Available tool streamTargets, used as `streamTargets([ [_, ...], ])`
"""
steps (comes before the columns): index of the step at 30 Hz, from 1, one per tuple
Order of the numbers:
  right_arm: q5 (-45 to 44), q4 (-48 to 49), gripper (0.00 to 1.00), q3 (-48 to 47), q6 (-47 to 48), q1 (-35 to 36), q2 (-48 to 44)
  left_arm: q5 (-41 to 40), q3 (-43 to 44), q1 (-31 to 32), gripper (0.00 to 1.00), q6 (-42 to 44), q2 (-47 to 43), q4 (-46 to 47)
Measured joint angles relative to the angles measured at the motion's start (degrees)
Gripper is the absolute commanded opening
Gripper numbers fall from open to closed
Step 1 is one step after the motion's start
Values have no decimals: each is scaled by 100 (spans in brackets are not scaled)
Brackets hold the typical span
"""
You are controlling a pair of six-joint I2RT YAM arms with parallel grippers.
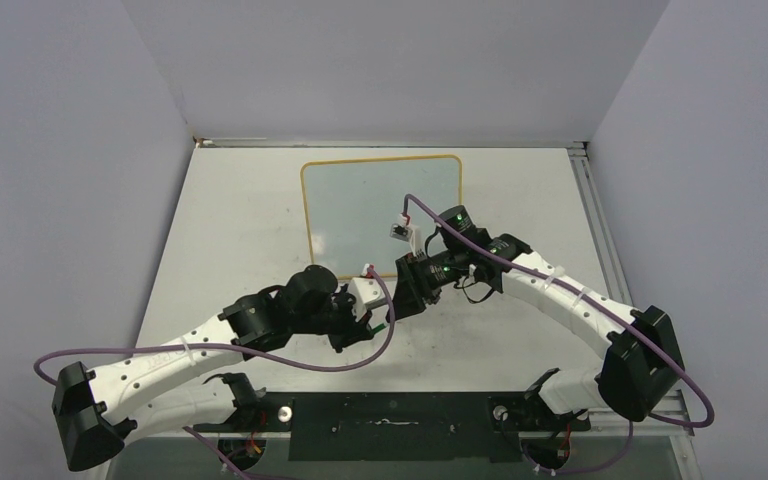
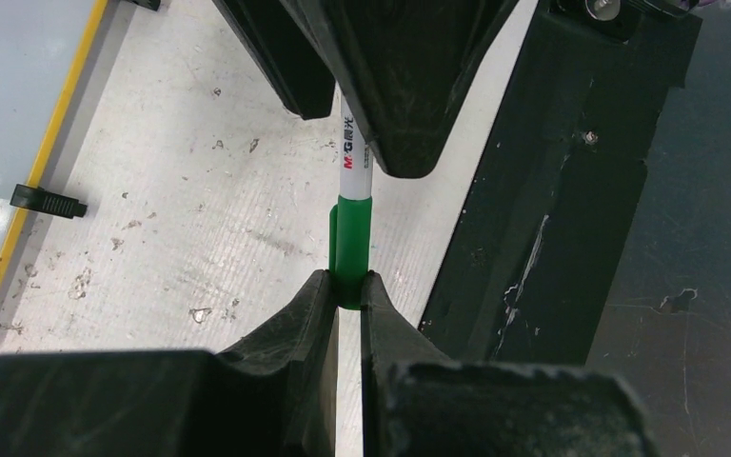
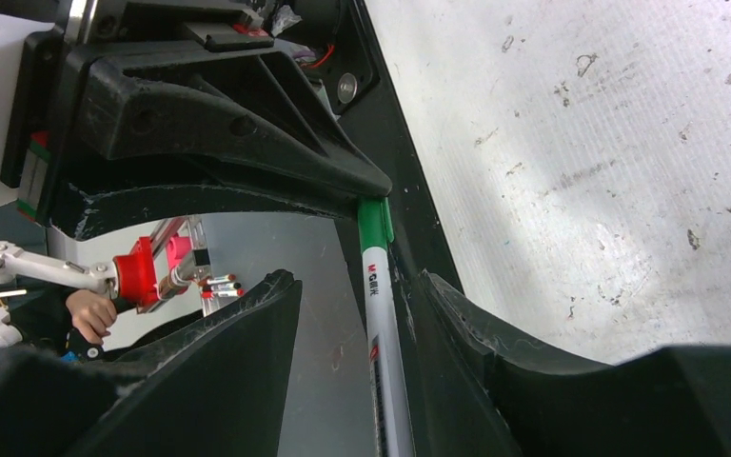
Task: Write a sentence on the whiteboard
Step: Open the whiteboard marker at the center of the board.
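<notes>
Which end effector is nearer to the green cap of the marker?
Left. The left end effector is shut on the green cap; the right end effector is farther along, jaws apart around the white barrel.

— How much of the marker (image 2: 353,238) shows?
— Its cap end disappears between the left gripper's (image 2: 346,279) fingers. In the right wrist view the barrel runs off the bottom edge.
— And the whiteboard (image 1: 360,200)?
— The corner nearest the marker is hidden behind the right arm (image 1: 550,290).
</notes>
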State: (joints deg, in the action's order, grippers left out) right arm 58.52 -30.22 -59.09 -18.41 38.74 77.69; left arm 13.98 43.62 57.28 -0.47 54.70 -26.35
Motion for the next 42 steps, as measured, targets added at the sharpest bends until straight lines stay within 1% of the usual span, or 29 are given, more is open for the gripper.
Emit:
streamTargets([
  [6,7,-52,40,0,92,52,4,-2,0,0,0,103,24,-33],
  [15,46,-157,39,59,195,79,4,-4,0,0,0,140,24,-42],
  [18,46,-157,37,127,195,85,4,-4,0,0,0,151,24,-68],
  [23,48,-153,28,190,170,98,4,-2,0,0,0,181,31,-96],
  [25,46,-144,20,190,162,103,4,0,0,2,0,186,31,-103],
  [27,37,-107,7,195,140,101,4,2,0,2,0,203,31,-107],
  [29,-9,-39,5,214,111,101,0,0,0,2,0,219,31,-122],
  [30,-33,11,5,251,74,101,-22,-11,0,2,12,219,31,-129],
  [31,-57,70,5,299,46,101,-48,-28,0,2,40,214,33,-133],
  [32,-105,140,5,341,4,105,-98,-72,0,0,57,201,35,-131],
  [33,-144,184,5,365,-22,105,-140,-149,0,0,66,192,35,-120],
  [35,-275,319,5,413,-105,94,-315,-258,2,-72,74,63,15,-138],
  [37,-420,525,5,463,-216,55,-553,-299,2,-350,80,-140,-107,-116],
  [40,-715,1032,5,636,-476,-59,-1078,-205,0,-925,84,-531,-533,76],
  [42,-975,1541,5,890,-721,-103,-1537,-125,-31,-1296,85,-960,-925,446],
])
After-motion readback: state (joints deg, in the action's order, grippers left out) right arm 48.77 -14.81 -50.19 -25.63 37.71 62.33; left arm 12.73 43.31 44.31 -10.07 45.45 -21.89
